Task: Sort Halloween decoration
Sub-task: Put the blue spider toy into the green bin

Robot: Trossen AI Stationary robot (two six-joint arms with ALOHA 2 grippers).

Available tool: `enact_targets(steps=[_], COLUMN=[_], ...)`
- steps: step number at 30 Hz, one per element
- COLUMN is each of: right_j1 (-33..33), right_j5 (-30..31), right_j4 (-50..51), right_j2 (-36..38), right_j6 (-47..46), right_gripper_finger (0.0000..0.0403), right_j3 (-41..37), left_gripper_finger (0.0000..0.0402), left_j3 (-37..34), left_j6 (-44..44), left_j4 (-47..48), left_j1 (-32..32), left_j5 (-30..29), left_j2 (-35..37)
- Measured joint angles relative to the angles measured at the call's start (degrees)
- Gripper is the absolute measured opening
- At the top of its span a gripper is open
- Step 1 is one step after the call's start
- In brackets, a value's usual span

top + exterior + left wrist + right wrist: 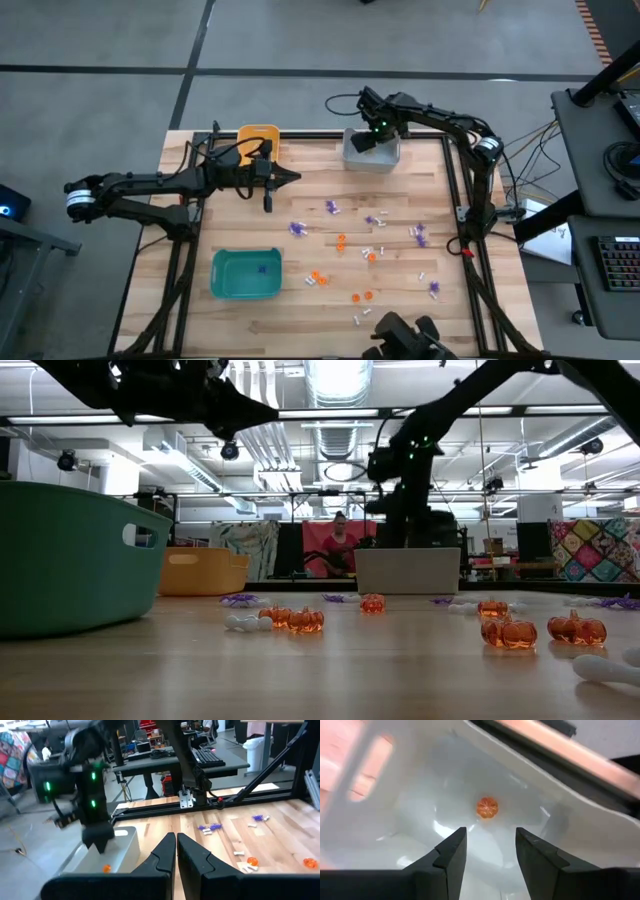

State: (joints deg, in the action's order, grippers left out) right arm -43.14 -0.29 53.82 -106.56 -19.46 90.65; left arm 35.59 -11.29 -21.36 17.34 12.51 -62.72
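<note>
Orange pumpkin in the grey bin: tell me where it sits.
The orange pumpkin lies loose on the floor of the grey bin at the table's far edge, right side, just below the right end effector, whose fingers stand open.

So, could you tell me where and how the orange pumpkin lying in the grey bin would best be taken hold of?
Probably across its round ribbed body, coming straight down from above. The orange pumpkin lies alone on the floor of the grey bin, whose walls block any sideways approach. The right end effector already hangs open just above it.

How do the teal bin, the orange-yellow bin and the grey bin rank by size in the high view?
1. Teal bin, largest.
2. Grey bin and orange-yellow bin: look alike, both partly hidden by the arms, so unranked.
</note>
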Motion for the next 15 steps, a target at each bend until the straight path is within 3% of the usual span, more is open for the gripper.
enact_targets(steps=[8,15], right_j1=[3.5,13.0], right_j5=[-0.1,0.3], right_j4=[2.7,3.4], right_j2=[11.3,20.2], right_j6=[0.0,0.3], right_gripper_finger=[0.0150,0.0144], right_j3=[0.0,-1.9], left_gripper_finger=[0.0000,0.0000], left_j3=[0.0,0.0], left_j6=[4.9,8.4], left_j4=[2.0,3.3], left_j1=[0.0,-0.1], left_j5=[0.0,0.1], left_j2=[0.0,0.0])
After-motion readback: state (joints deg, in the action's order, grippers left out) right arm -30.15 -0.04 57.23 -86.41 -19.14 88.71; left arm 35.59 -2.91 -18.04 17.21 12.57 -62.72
